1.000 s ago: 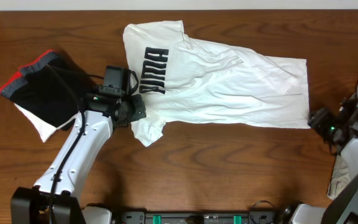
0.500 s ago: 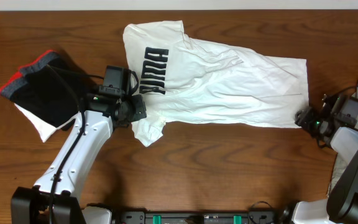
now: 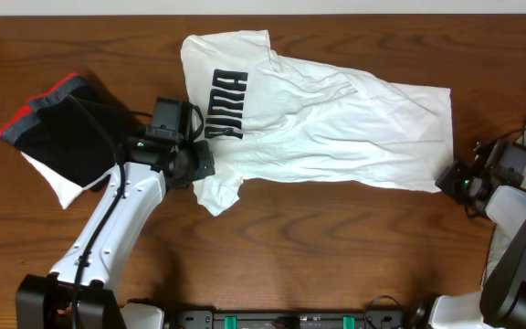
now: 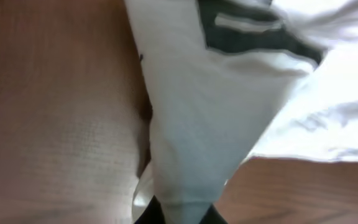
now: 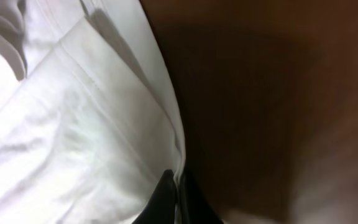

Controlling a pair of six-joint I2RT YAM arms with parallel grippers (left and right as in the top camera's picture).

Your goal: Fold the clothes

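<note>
2 jaws closed, seemingly on T-shirt (image 3: 336,128) edges

Only one word can be read: the black block lettering (image 3: 226,104) on the white T-shirt (image 3: 336,137) appears to spell PUMA in heavy capitals. In the overhead view it lies turned sideways, in a column on the left part of the garment, and its lower end sits close to a fold in the cloth. The left wrist view catches a slice of the same print (image 4: 260,31) near the top edge, dark bars on white cloth, too cropped and blurred to make out as letters.
</note>
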